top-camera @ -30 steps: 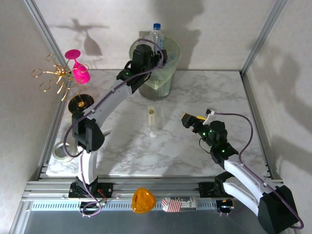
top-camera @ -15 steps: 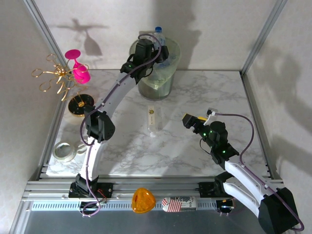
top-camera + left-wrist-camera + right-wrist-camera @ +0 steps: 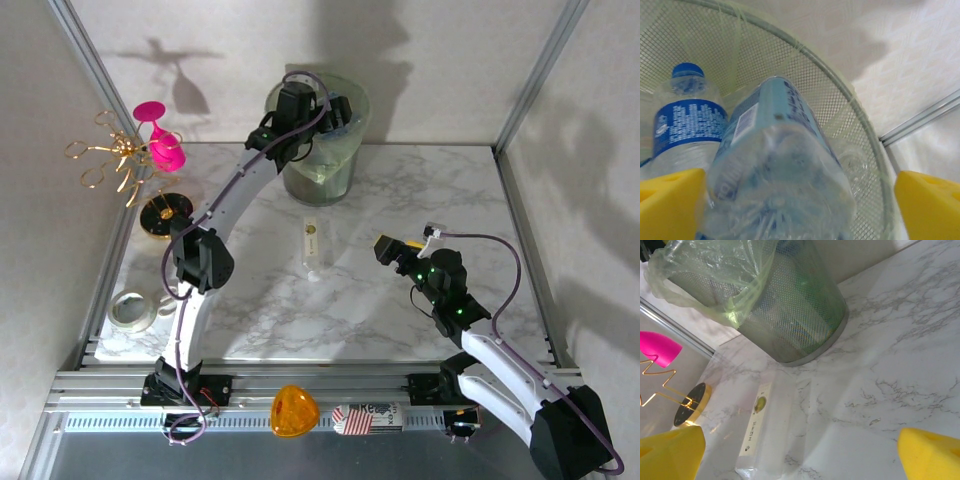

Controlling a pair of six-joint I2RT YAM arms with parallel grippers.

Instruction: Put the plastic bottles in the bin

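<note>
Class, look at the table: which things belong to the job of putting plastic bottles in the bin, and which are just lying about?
Belong: bin; blue-capped bottle inside it; second bottle beside that; clear bottle lying on the table.
Lying about: pink goblet; gold wire stand; orange object on the front rail.

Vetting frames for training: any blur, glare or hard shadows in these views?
Top external: sharp, evenly lit, with a hard shadow of the pink goblet on the back wall. Left wrist: the nearest bottle is soft from closeness, the blue-capped bottle sharper. Right wrist: crisp on the bin mesh and marble table; no glare.
</note>
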